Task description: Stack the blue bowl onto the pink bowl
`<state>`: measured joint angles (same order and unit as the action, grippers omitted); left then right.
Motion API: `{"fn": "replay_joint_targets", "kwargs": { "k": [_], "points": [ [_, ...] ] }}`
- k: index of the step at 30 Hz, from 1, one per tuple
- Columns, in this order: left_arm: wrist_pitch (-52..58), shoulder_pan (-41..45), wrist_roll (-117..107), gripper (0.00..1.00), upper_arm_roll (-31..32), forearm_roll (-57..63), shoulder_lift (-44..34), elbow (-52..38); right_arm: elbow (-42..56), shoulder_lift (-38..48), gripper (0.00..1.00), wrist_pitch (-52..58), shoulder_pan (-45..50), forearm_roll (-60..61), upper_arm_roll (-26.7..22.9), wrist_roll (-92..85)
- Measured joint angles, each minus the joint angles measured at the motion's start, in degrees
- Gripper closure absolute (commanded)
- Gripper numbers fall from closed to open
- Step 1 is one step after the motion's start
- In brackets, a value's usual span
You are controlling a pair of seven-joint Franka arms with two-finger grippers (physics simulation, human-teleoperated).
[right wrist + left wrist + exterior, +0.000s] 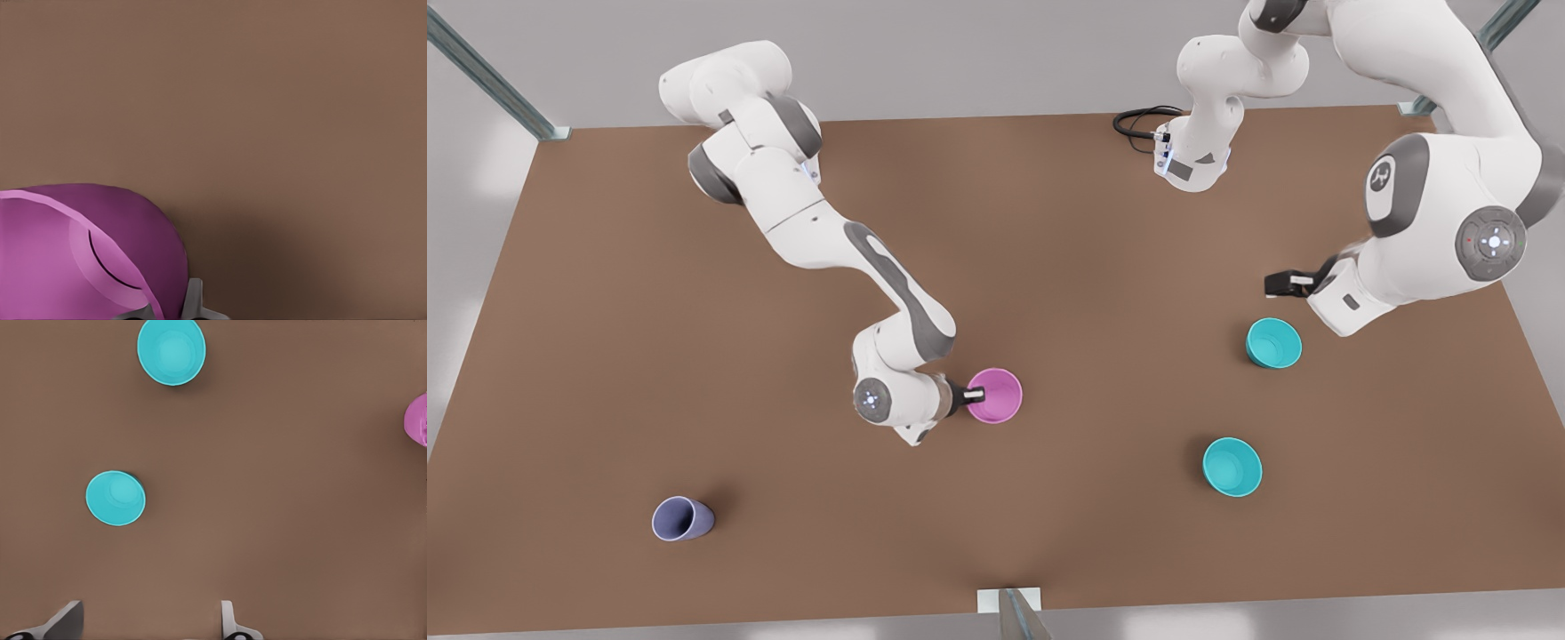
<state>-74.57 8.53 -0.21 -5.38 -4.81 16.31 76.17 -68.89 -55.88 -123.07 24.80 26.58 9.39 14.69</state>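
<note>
Your right gripper (971,393) pinches the rim of the smooth magenta pink bowl (996,396), so hold it level while the spread left gripper (1272,284) waits above the darker teal blue bowl (1273,343).

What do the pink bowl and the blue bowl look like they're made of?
The pink bowl, its rim pinched by the right gripper, has a thin wall and a smooth, even, matte colour with no glaze glare, so probably moulded plastic. The blue bowl, near the open, waiting left gripper, has the same plain matte look, so likely plastic too.
</note>
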Motion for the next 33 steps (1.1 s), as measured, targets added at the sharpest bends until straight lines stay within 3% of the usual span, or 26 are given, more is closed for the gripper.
{"fn": "replay_joint_targets", "kwargs": {
  "k": [1, 2, 3, 6, 9, 12, 15, 18, 21, 23, 26, 27, 28, 29, 33],
  "points": [
    [-0.1, -0.4, -0.1, 0.00, -1.6, -1.1, 1.1, -0.1, 0.4, -0.5, 0.79, -0.3, 0.3, 0.0, -0.1, 1.5],
    [-0.2, -0.9, -0.1, 0.00, -3.3, -1.9, 2.1, -0.1, 0.9, -0.7, 0.06, -0.4, 0.4, -0.1, -0.6, 2.9],
    [-0.3, -1.3, 0.2, 0.00, -4.7, -2.5, 2.9, 0.0, 1.2, -0.9, 0.00, -0.4, 0.5, -0.4, -1.0, 4.4],
    [-1.3, -1.3, 1.7, 0.00, -9.0, -3.4, 4.1, 1.5, 1.7, -0.7, 0.00, 0.0, 0.5, -1.9, -1.5, 9.0],
    [-5.3, -4.8, 4.7, 0.00, -13.0, -3.9, 4.8, 8.5, 7.5, 0.7, 0.00, 6.5, -0.8, -2.4, -7.1, 12.7],
    [-14.0, -10.1, 9.3, 0.00, -14.2, -5.9, 9.0, 17.5, 8.9, 3.7, 0.00, 17.2, -10.0, -2.3, -8.8, 13.9],
    [-25.2, -11.9, 14.4, 0.00, -14.2, -9.2, 11.9, 28.4, 8.9, 7.2, 0.00, 30.1, -22.9, -10.3, -9.2, 10.9],
    [-33.6, -11.9, 19.1, 0.00, -13.7, -11.6, 12.5, 33.5, 12.3, 16.7, 0.00, 41.1, -32.5, -21.0, -9.6, 4.5],
    [-39.6, -11.8, 23.4, 0.00, -12.6, -12.8, 12.6, 37.1, 14.0, 29.5, 0.00, 51.3, -32.5, -28.2, -9.3, -1.2],
    [-42.8, -11.8, 25.8, 0.00, -11.7, -13.3, 13.4, 37.9, 10.1, 37.4, 0.00, 55.8, -32.2, -30.5, -9.2, -4.6],
    [-47.0, -11.8, 28.9, 0.00, -10.5, -14.2, 14.5, 38.1, 5.2, 41.5, 0.00, 59.3, -30.8, -32.5, -9.2, -8.8],
    [-48.0, -11.8, 29.8, 0.09, -10.3, -14.7, 14.6, 38.1, 4.7, 41.9, 0.00, 60.0, -30.7, -32.9, -9.2, -10.1],
    [-48.8, -11.8, 30.6, 0.36, -10.2, -15.1, 14.7, 38.2, 4.5, 42.1, 0.00, 60.6, -30.6, -33.2, -9.2, -11.3],
    [-49.4, -11.8, 31.4, 0.54, -10.2, -15.4, 14.7, 38.2, 4.3, 42.4, 0.00, 61.0, -30.7, -33.5, -9.2, -12.5],
    [-50.7, -11.8, 34.1, 0.67, -10.2, -16.1, 14.6, 38.1, -0.9, 45.8, 0.00, 59.1, -30.6, -34.4, -9.2, -16.5]
  ]
}}
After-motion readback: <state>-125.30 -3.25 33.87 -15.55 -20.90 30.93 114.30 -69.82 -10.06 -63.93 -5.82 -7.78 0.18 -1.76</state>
